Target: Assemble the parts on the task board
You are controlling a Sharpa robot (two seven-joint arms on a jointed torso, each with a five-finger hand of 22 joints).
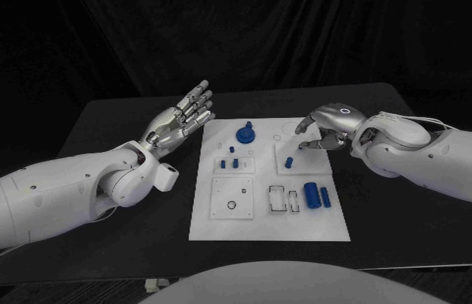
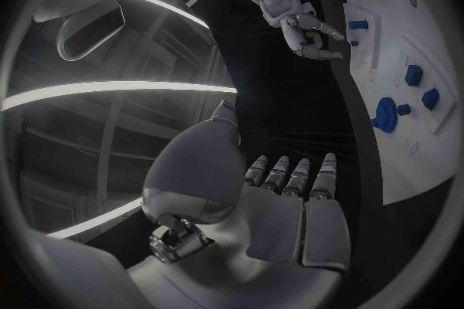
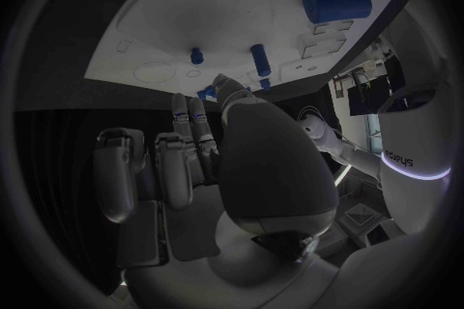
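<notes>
Head view: your left hand (image 1: pixel 183 121) is spread flat and empty, left of the board (image 1: pixel 267 181). Your right hand (image 1: pixel 325 128) curls empty over a small peg (image 1: pixel 289 161).

Right wrist view: the peg (image 3: pixel 260 59) looks light, rigid, slippery; pinch its sides.

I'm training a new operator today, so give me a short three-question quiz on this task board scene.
1. True or false: the silver left hand holds a blue part.
2. Which hand is at the white task board? A left, B right.
3. The two blue cylinders lie near which edge of the board, the robot's left or right?

Key: 1 false, it is open with fingers apart, off the board. 2 B, the silver right hand is over the board's right edge. 3 right.
</notes>
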